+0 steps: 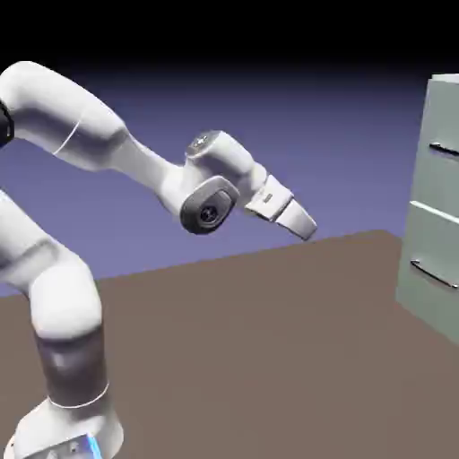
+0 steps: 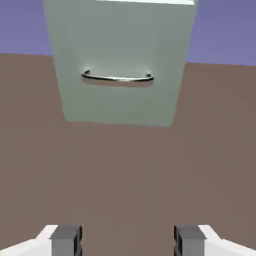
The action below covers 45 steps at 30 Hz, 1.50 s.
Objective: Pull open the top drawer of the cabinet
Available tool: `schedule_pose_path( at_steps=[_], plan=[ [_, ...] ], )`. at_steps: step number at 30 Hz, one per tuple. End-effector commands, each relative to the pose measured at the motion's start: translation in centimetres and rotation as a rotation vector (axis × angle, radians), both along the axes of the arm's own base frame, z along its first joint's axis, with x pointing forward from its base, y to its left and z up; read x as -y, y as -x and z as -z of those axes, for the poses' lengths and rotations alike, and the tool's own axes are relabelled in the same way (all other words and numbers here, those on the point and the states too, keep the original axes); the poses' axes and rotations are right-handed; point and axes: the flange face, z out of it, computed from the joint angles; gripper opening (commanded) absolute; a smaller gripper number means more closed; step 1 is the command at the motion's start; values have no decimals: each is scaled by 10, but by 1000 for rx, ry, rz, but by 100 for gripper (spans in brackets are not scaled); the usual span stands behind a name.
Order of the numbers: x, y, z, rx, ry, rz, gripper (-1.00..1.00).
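1. The cabinet (image 1: 430,215) stands at the exterior view's right, partly cut off by the frame; it is pale grey-green and boxy, resting on the brown surface (image 1: 242,350).
2. The top drawer (image 1: 439,184) forms the cabinet's upper front, with a thin silver bar handle (image 1: 445,150) fixed across it. Its contents are hidden from both cameras.
3. The lower drawer (image 1: 428,251) sits directly beneath it on the cabinet, with a similar lower bar handle (image 1: 434,274); a pale strip runs between the two fronts. The inside of this one is hidden too.
4. In the hand view, a flat drawer front (image 2: 120,102) of the cabinet shows with one horizontal handle; which drawer it belongs to, I cannot tell.
5. The white Franka Panda arm (image 1: 148,170) is well apart from the cabinet, on the exterior view's left. Its base stands low at that side; the links rise, bend, then reach across toward the cabinet.
6. The wrist and hand slope downward toward the cabinet, raised above the surface.
7. The pincer (image 2: 128,241) is open, its two grey fingertips (image 2: 66,240) set wide apart with only the surface visible between them. It is away from the cabinet and touches nothing.
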Motion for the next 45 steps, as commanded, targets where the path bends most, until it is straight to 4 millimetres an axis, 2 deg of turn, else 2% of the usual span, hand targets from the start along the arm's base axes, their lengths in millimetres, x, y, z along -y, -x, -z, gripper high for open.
schedule_pose_path(
  at_steps=[1,7,13,19,25,30,35,40,45],
  plan=[
    [6,-2,-15,30,16,5,0],
    [30,-6,-102,198,127,30,0],
    [36,1,-181,346,266,40,0],
    [22,9,-245,469,429,30,0],
    [-7,7,-291,562,608,-2,0],
    [-39,-7,-313,616,763,-45,0],
    [-72,-34,-319,648,916,-103,0],
    [-100,-74,-308,660,1059,-175,0],
    [-119,-124,-282,657,1184,-256,0]
  ],
)
